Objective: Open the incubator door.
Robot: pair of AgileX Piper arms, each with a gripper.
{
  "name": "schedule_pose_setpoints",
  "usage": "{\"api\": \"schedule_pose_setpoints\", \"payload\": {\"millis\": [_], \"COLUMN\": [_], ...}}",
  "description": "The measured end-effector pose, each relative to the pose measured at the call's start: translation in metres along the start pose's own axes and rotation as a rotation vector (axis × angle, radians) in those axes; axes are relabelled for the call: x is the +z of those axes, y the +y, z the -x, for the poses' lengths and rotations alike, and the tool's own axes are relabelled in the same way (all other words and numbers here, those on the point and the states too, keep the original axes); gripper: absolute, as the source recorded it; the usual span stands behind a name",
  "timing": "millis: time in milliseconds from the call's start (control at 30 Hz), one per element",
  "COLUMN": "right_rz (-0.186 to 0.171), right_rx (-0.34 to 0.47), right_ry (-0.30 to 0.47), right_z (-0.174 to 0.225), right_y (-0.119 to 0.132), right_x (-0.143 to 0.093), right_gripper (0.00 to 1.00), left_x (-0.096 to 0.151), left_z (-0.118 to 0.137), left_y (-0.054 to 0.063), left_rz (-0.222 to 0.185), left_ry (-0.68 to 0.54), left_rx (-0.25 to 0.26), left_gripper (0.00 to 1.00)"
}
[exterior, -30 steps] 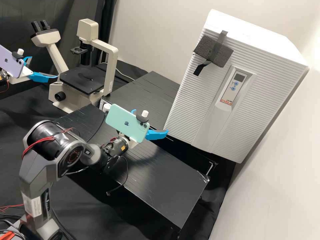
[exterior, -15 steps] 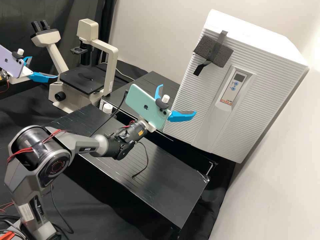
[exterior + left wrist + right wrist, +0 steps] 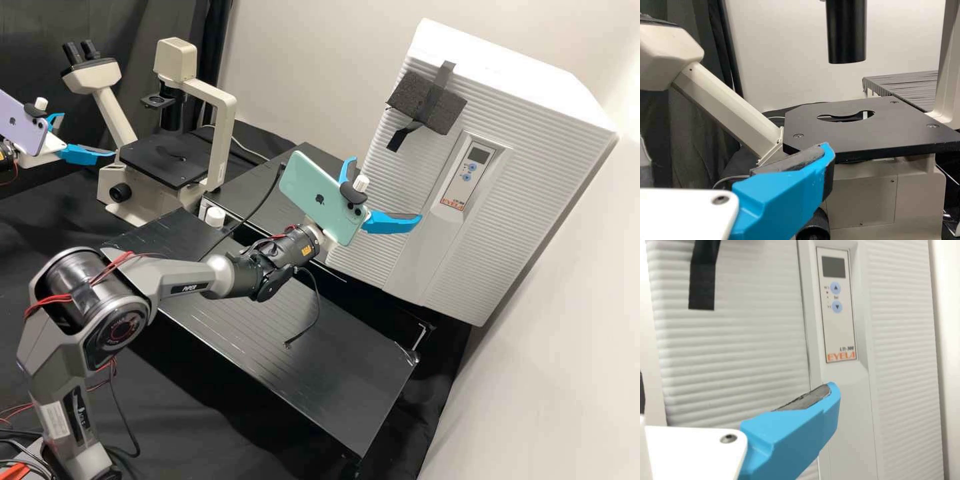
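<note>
The incubator (image 3: 393, 193) stands at the right in the high view, its white ribbed door closed. Dark foam (image 3: 427, 103) with black tape sits at its upper left corner. In front of the door's lower left part is my right gripper (image 3: 387, 190), open and holding nothing. At the left edge, my left gripper (image 3: 89, 135) is open beside the microscope. The right wrist view has one finger of my right gripper (image 3: 790, 437) before the incubator door (image 3: 735, 355), below the control panel (image 3: 840, 330). A finger of my left gripper (image 3: 785, 195) appears in the left wrist view.
A cream microscope (image 3: 220, 147) stands at the back left, its black stage (image 3: 855, 135) close to the left gripper. Black bench tops (image 3: 320, 373) lie under the right arm, with a small white-capped item (image 3: 215, 217) at their rear edge. A wall (image 3: 547, 393) rises on the right.
The right arm has stretched out, carrying its open gripper rightward and up from over the bench to the incubator's front. My left arm has stayed where it was.
</note>
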Motion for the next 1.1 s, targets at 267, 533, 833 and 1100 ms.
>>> {"api": "schedule_pose_setpoints", "payload": {"millis": [267, 533, 833, 1100], "right_rz": [-0.003, 0.015, 0.019, 0.019], "right_rx": [0.012, 0.0, -0.028, -0.032], "right_ry": [0.006, 0.002, -0.031, -0.036], "right_z": [-0.004, -0.009, -0.012, -0.012], "right_y": [0.004, -0.001, -0.007, -0.008], "right_x": [-0.005, -0.005, 0.003, 0.004], "right_gripper": [1.0, 1.0, 0.0, 0.0], "left_x": [0.0, 0.0, 0.0, 0.0], "left_z": [0.0, 0.0, 0.0, 0.0], "left_y": [0.0, 0.0, 0.0, 0.0], "left_rz": [0.0, 0.0, 0.0, 0.0], "left_ry": [0.0, 0.0, 0.0, 0.0], "left_rx": [0.0, 0.0, 0.0, 0.0], "left_gripper": [1.0, 1.0, 1.0, 1.0]}}
